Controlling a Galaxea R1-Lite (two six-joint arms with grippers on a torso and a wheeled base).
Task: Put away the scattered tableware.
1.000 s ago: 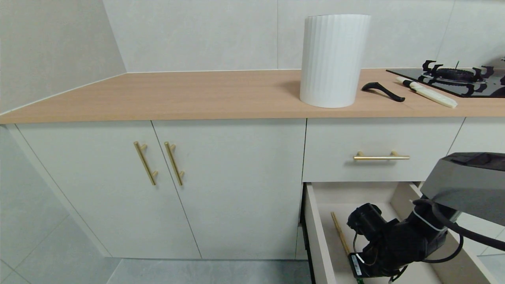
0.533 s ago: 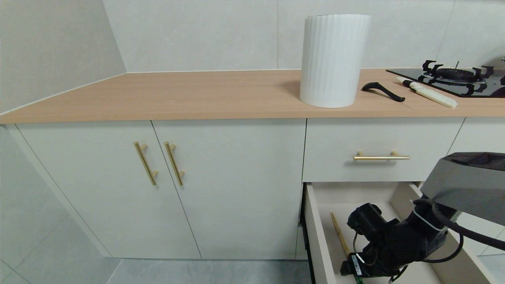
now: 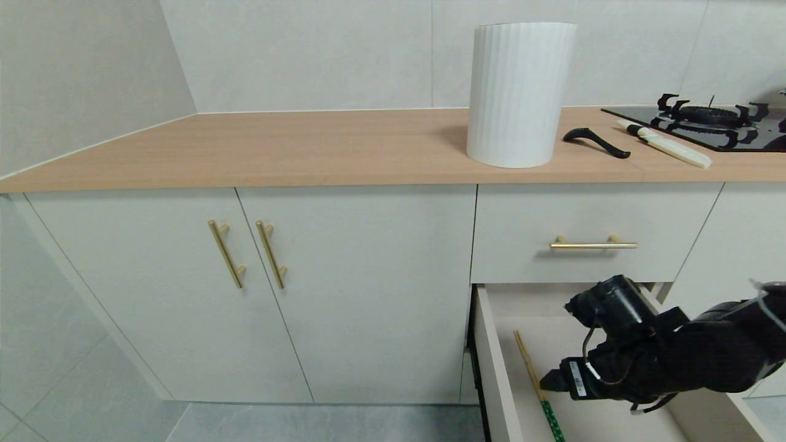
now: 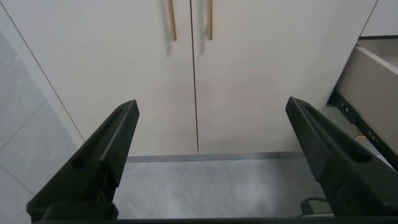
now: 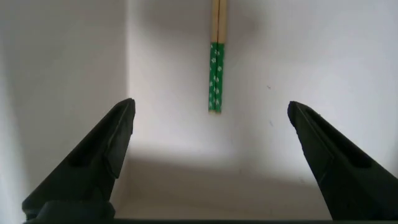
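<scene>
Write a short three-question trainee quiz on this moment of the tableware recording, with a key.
1. True or false: the chopsticks lie inside the open drawer.
2. Multiple choice: the right tool is A) shut on the chopsticks; B) open, holding nothing; C) shut on a drawer handle.
3. Fill the gap: the black-handled utensil lies on the ____ beside the white ribbed container.

Key: 1 true; 2 B; 3 countertop.
</scene>
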